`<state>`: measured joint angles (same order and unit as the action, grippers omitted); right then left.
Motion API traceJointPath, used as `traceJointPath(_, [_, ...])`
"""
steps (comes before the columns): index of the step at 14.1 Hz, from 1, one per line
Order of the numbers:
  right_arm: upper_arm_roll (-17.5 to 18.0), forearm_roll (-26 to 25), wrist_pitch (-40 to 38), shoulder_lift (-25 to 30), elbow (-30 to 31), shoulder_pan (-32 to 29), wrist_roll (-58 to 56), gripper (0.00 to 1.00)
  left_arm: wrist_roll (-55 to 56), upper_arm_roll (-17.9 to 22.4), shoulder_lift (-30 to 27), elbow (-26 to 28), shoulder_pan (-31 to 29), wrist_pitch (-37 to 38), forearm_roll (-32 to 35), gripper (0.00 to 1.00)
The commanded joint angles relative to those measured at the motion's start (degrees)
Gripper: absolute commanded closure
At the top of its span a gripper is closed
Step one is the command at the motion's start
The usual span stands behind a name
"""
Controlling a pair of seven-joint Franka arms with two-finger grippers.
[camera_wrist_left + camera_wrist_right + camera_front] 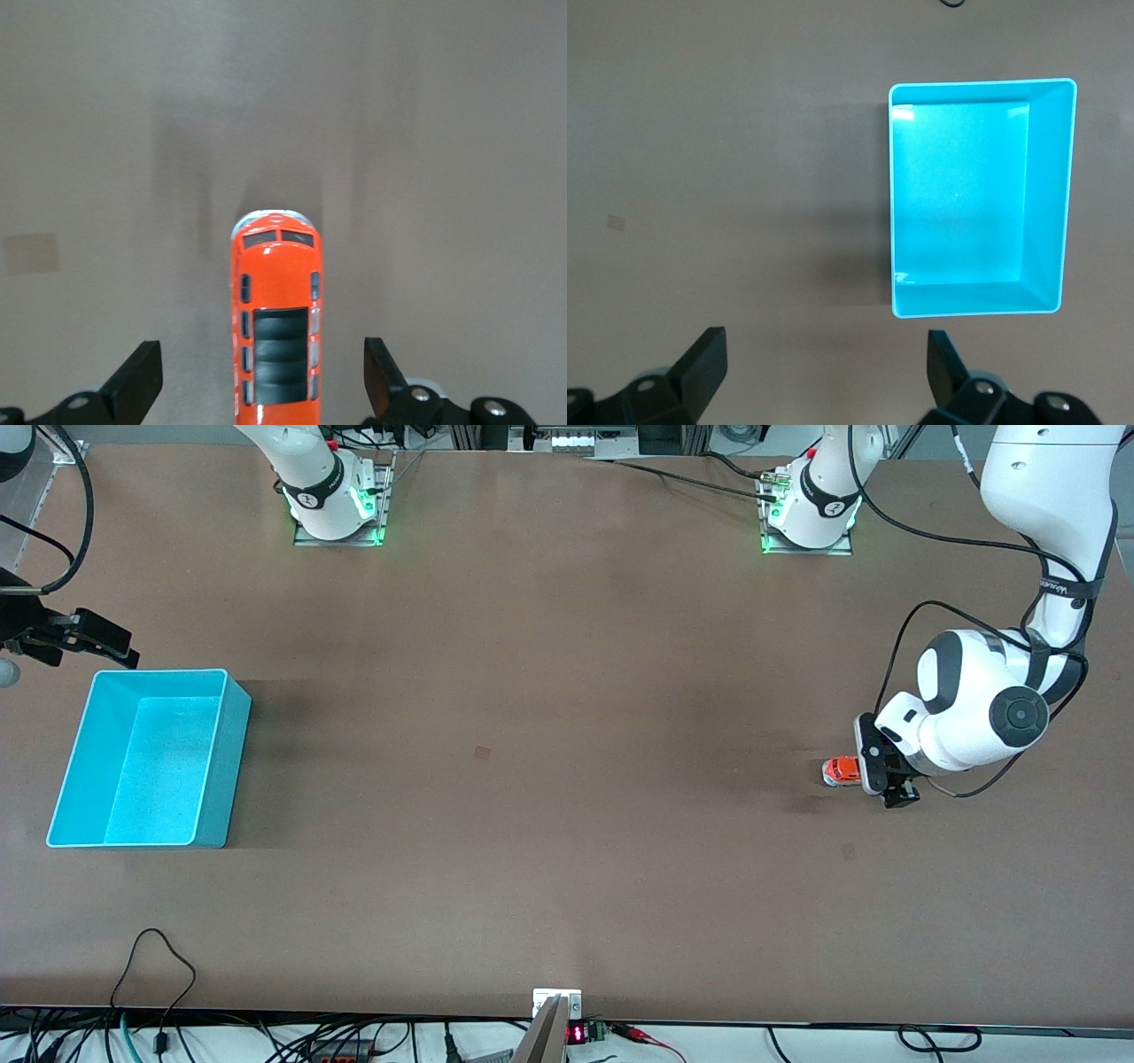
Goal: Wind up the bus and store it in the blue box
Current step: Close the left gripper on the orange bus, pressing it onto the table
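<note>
Brown tabletop (549, 779) fills the front view: the blue box (226, 766) sits toward the right arm's end, the bus (842, 771) toward the left arm's end, well apart. The left gripper (890, 784) is low at the bus; the right gripper (80, 638) hangs beside the box.

From the left wrist, spread fingers (137, 376) flank the orange bus (277, 310) without touching.

From the right wrist, open fingers (700, 359) frame bare table near the box (1050, 195).

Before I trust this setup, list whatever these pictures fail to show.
- Bus: front view, left gripper covers its rear; left wrist view, the frame's edge cuts its rear; any winding key unseen.
- Right gripper: front view, its arm is cut by the frame edge.
- Blue box: nothing hidden.
</note>
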<state>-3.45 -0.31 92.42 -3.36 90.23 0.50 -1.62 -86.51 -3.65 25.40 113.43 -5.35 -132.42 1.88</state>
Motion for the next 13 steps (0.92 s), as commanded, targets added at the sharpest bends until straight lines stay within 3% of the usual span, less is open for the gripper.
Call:
traceJointPath(1, [0.2, 0.92, -0.75, 0.55, -0.15, -0.06, 0.74, 0.0, -2.0, -0.22, -0.44, 1.45, -0.89, -1.69, 0.5, 0.0])
traceJointPath(5, [0.03, 0.92, -0.75, 0.46, -0.15, -0.23, 0.74, 0.0, -5.42, -0.22, -0.71, 5.39, -1.16, -9.51, 0.5, 0.0])
traceJointPath(13, [0.11, 0.92, -0.75, 0.46, -0.15, -0.23, 0.65, 0.0, -5.43, -0.22, -0.27, 8.83, -1.16, -14.8, 0.32, 0.0])
